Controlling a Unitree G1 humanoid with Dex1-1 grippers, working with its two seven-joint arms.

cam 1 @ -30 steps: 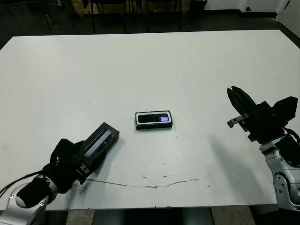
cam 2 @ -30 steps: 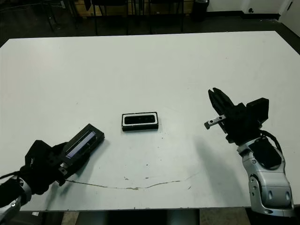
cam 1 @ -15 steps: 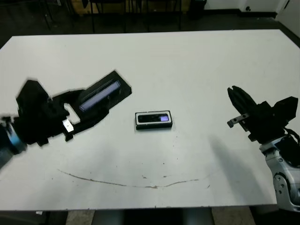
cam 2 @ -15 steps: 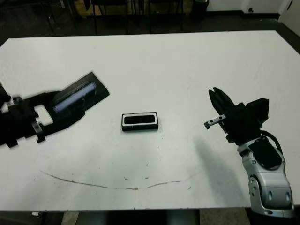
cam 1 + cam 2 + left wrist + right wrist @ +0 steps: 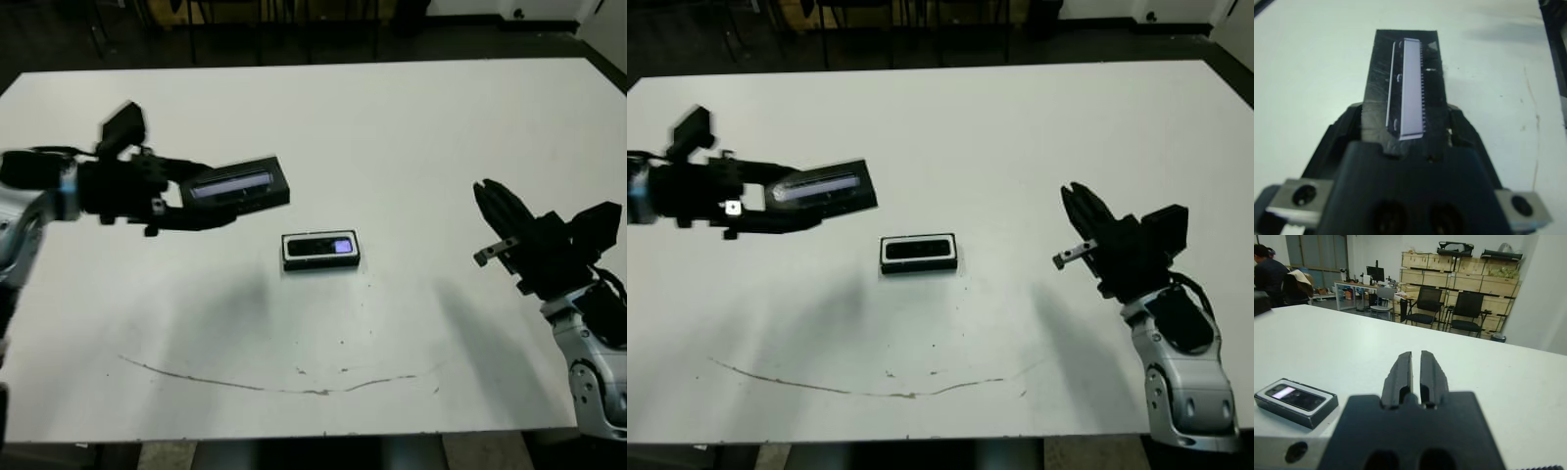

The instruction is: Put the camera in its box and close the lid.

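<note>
The left tool (image 5: 211, 201) is hovering above the white desk (image 5: 392, 127), its two black fingers (image 5: 1462, 129) clamped on the near end of the lid (image 5: 238, 184), a flat black panel with a glossy greyish face. The lid is being held clear of the desk surface, lying roughly level, up and to the left of the box (image 5: 321, 251) and not touching it. The box, a shallow black-rimmed tray with white lining, is sitting open near the middle of the desk. The camera (image 5: 322, 247), a slim black slab glinting bluish at one end, is lying flat inside the box. The right tool (image 5: 497, 211) is hanging above the desk well to the right of the box, its fingers (image 5: 1400, 374) pressed together and gripping nothing. A thin dark scratch (image 5: 294, 377) is running across the near part of the desk.
</note>
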